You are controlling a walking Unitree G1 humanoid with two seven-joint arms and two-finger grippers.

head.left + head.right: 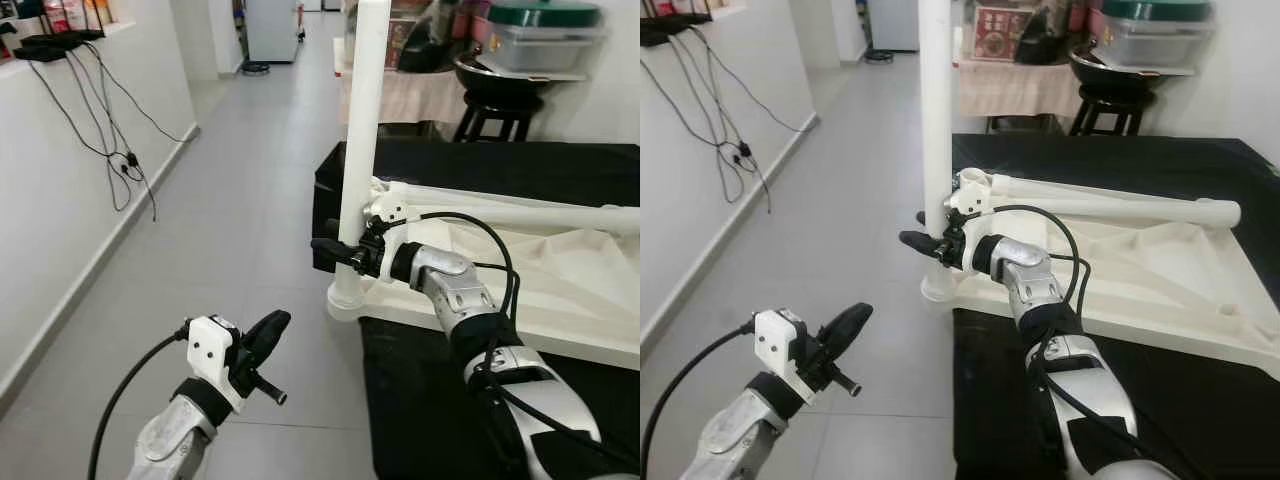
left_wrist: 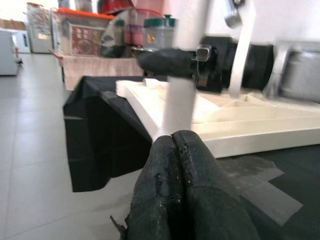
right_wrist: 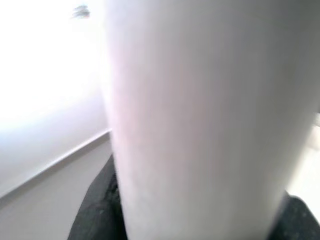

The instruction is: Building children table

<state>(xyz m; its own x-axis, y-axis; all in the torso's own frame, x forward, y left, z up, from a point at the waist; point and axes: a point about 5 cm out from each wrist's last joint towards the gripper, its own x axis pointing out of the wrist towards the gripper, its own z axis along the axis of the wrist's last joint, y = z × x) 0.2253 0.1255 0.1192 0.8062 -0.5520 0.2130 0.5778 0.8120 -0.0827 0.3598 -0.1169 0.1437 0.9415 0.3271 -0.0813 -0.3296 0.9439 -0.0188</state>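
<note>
The white children's table top (image 1: 560, 290) lies upside down on a black cloth. One white leg (image 1: 362, 120) stands upright in its near-left corner socket. My right gripper (image 1: 340, 252) is shut on this leg just above its base, and the leg (image 3: 200, 115) sits between the black fingers in the right wrist view. A second white leg (image 1: 1110, 207) lies flat across the table top behind my right arm. My left gripper (image 1: 270, 328) hovers over the floor tiles, left of and nearer than the table corner, shut and empty. Its closed fingers (image 2: 180, 185) point toward the upright leg (image 2: 180, 100).
The black cloth (image 1: 450, 170) covers a raised platform under and around the table top. A black stool with a dark pan (image 1: 500, 85) and plastic boxes (image 1: 540, 35) stand behind. Cables (image 1: 120, 160) hang on the white wall at left. Grey floor tiles (image 1: 230, 200) run along the left.
</note>
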